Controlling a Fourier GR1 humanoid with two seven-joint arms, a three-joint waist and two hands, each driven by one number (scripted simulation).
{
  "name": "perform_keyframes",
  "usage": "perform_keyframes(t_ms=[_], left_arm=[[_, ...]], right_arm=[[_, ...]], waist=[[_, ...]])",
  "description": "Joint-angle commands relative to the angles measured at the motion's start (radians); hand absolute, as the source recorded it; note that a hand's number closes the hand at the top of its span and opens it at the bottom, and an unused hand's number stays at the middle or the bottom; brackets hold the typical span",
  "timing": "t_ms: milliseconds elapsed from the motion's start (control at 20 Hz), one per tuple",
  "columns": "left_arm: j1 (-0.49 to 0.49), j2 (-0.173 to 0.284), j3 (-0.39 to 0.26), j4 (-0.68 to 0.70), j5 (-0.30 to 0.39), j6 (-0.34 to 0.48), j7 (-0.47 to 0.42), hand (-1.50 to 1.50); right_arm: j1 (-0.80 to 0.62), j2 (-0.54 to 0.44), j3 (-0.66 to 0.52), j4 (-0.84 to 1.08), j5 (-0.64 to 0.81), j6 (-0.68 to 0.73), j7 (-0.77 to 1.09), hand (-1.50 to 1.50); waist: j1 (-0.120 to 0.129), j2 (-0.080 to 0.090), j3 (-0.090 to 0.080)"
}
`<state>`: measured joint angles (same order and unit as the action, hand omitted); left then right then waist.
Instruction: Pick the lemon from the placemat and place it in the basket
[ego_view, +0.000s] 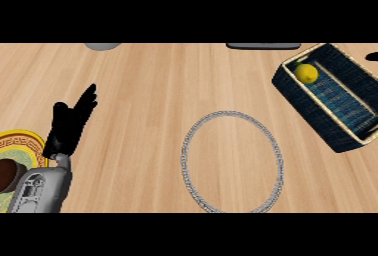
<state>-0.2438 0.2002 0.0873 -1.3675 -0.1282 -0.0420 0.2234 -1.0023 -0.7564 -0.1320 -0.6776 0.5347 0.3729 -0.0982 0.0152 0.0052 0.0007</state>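
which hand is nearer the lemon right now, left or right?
Right: the left hand shows, open, resting at the view's left edge, far across the counter from the lemon, which lies in the basket at upper right. The right hand is just in view, its fingertips at the upper right edge.

On the wooden counter (148, 80), a yellow patterned plate (18, 145) holding a brown round item (9, 172) sits at the left edge, while a grey object (102, 46) and a dark flat object (263, 46) are cut off along the far edge.
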Motion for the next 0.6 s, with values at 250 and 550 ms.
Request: perform_keyframes(t_ms=[250, 550], left_arm=[[0.028, -0.051, -0.034, -0.011, -0.035, 0.04, -0.025, 0.0], [-0.01, 0.0, 0.01, -0.01, -0.003, 0.004, 0.02, 0.0]], right_arm=[[-0.018, 0.012, -0.15, 0.143, -0.067, -0.169, -0.117, -1.5], [-0.021, -0.051, -0.26, 0.108, -0.148, -0.217, -0.031, -1.5]], waist=[[0.01, 0.005, 0.001], [-0.013, -0.005, -0.001]])
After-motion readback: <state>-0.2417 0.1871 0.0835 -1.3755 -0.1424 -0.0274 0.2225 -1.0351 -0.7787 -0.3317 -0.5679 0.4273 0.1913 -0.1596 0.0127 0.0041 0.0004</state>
